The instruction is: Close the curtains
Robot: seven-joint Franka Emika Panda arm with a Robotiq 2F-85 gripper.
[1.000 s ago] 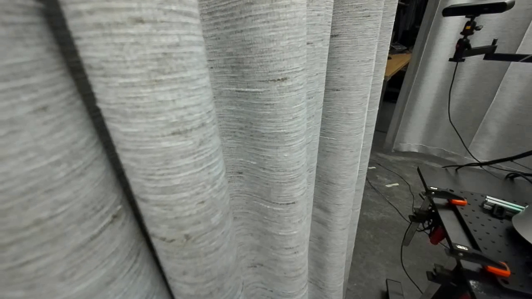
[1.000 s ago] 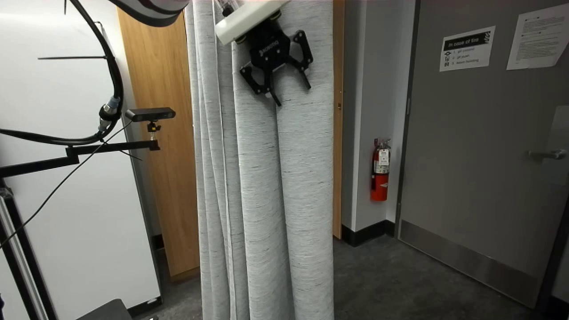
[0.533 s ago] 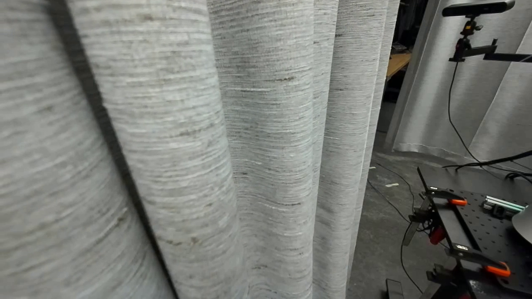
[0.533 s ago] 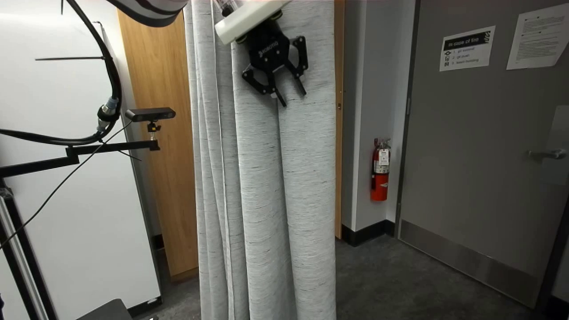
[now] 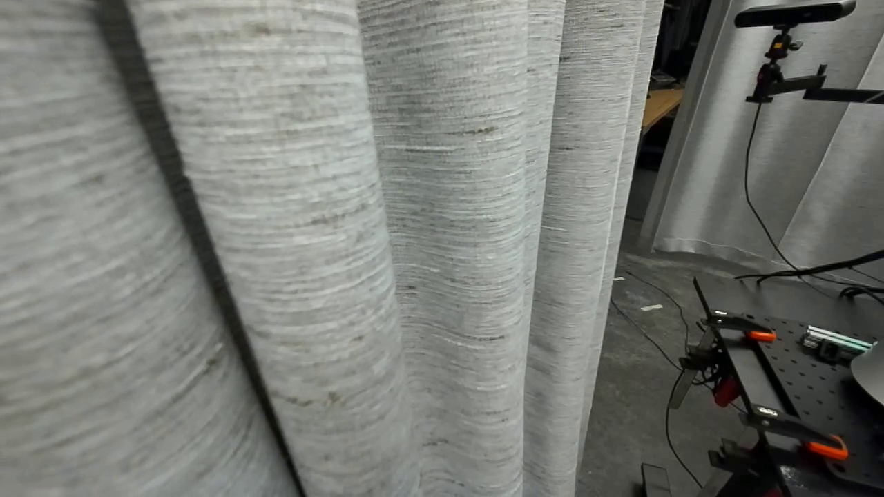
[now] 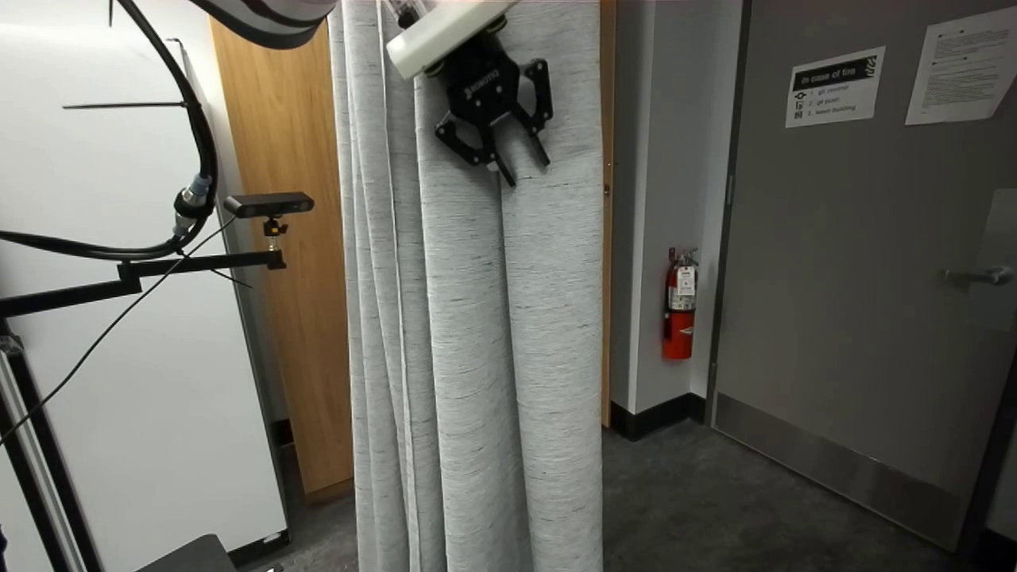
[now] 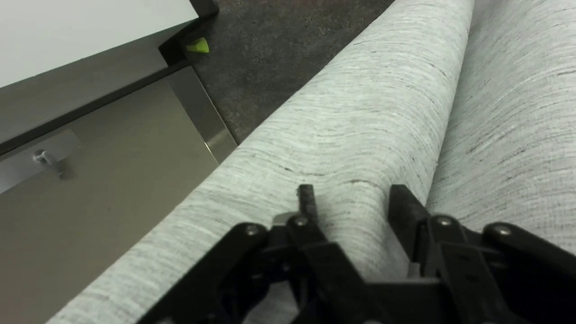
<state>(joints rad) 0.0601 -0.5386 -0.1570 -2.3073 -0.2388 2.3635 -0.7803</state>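
- In an exterior view the curtain (image 5: 324, 248) hangs bunched at near left; clamps (image 5: 827, 448) sit on the tabletop (image 5: 822, 397) at right.
- In an exterior view the gripper (image 6: 530, 174) slants down to the curtain, probably to draw it sideways; the mounted camera (image 6: 268, 205) at left might obstruct.
- In the wrist view the jaws straddle a fold (image 7: 355, 202), partly apart; I cannot tell if they pinch.

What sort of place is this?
Likely a robotics lab: a perforated black table with orange-and-black clamps, a mounted camera, and an "In case of fire" sign that lists "git push".
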